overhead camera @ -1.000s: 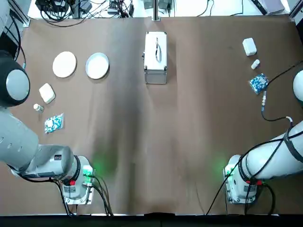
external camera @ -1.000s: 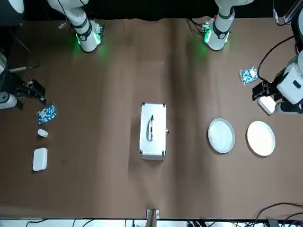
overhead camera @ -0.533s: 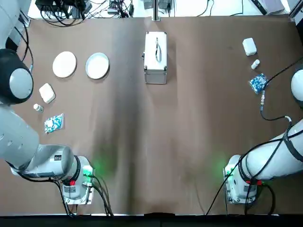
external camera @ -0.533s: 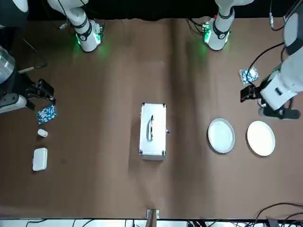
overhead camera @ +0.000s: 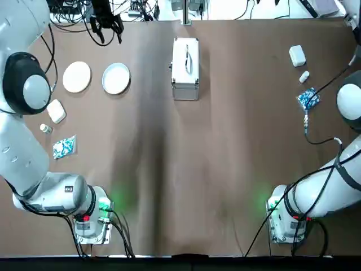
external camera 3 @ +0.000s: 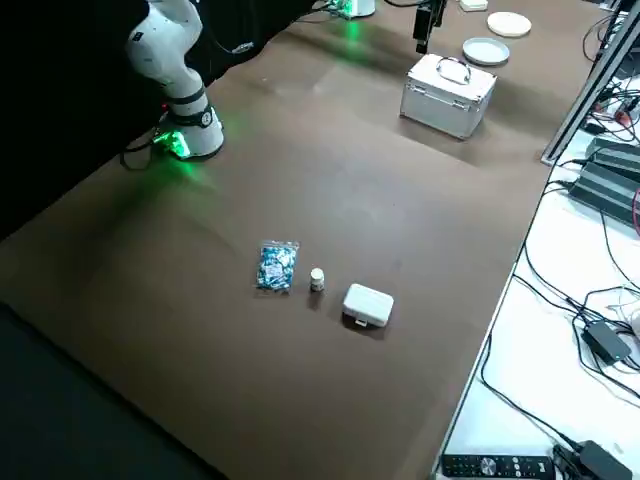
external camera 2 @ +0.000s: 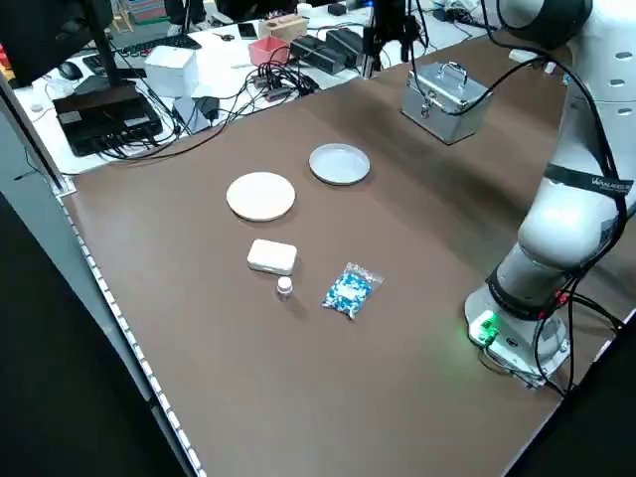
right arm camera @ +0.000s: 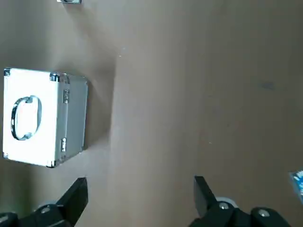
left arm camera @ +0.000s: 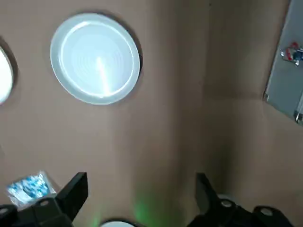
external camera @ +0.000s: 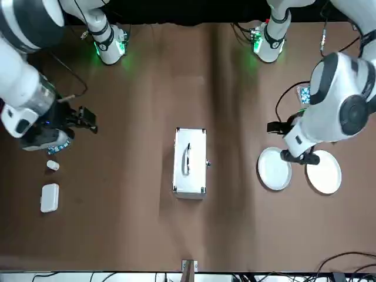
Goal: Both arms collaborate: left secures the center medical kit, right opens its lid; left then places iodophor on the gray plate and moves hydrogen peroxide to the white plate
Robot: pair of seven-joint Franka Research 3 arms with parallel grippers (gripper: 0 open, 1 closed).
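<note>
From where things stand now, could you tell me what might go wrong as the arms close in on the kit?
The medical kit is shut and nothing steadies it: the left gripper hangs open beside the gray plate, so it might clip the rim. The right gripper is open, its cables trailing.

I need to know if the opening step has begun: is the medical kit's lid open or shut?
Shut. The medical kit sits closed on the table, lid flat with its handle on top, and neither gripper touches it.

The closed medical kit (external camera: 189,162) lies at the table's middle. My left gripper (external camera: 276,127) hangs above the gray plate (external camera: 274,168), beside the white plate (external camera: 324,173). My right gripper (external camera: 89,117) hovers well off at the other side.
</note>
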